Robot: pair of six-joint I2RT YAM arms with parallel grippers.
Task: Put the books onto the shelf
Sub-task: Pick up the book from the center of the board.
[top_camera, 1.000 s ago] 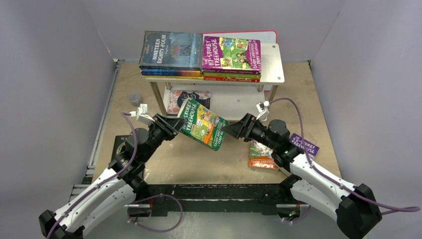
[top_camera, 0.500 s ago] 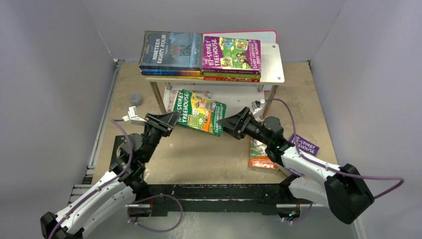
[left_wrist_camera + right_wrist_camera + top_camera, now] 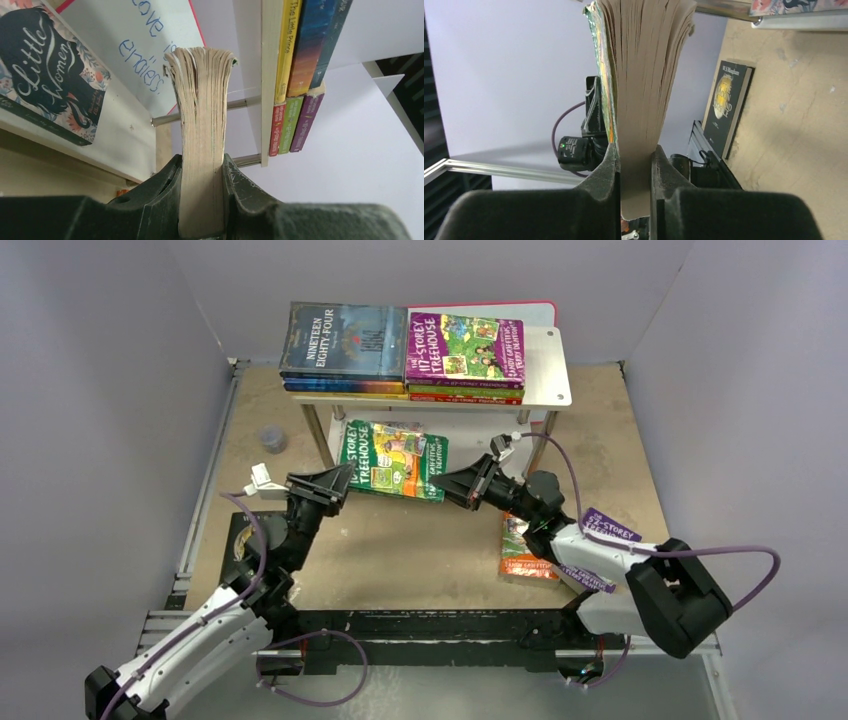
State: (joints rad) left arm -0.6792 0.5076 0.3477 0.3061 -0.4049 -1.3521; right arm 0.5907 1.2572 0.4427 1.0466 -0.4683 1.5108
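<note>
Top view, centre of frame: green Treehouse book (image 3: 395, 460) is held clear of the desk (image 3: 420, 560) between the two arms, cover up. Seen from above, it sits in front of the shelf (image 3: 548, 375), over the near edge of the lower board.

Left jaws: closed on the book's left edge. In the left wrist view I see the pages pinched between both fingers (image 3: 162, 200).

Right jaws: closed on the opposite edge. The right wrist view shows the same pinch on the page block.

Top board, upper centre: two stacks, Nineteen Eighty-Four (image 3: 345, 340) on the left one, purple Treehouse book (image 3: 465, 345) on the right one.

Lower board: Little Women (image 3: 45, 90) lies flat, with the pink-edged white board (image 3: 150, 40) behind it.

On the desk:
- An orange-covered book (image 3: 525, 555), right of centre, lies partly under the right arm.
- A second purple Treehouse title (image 3: 612, 530) lies further right.
- A black book (image 3: 728, 107) lies at lower left.
</note>
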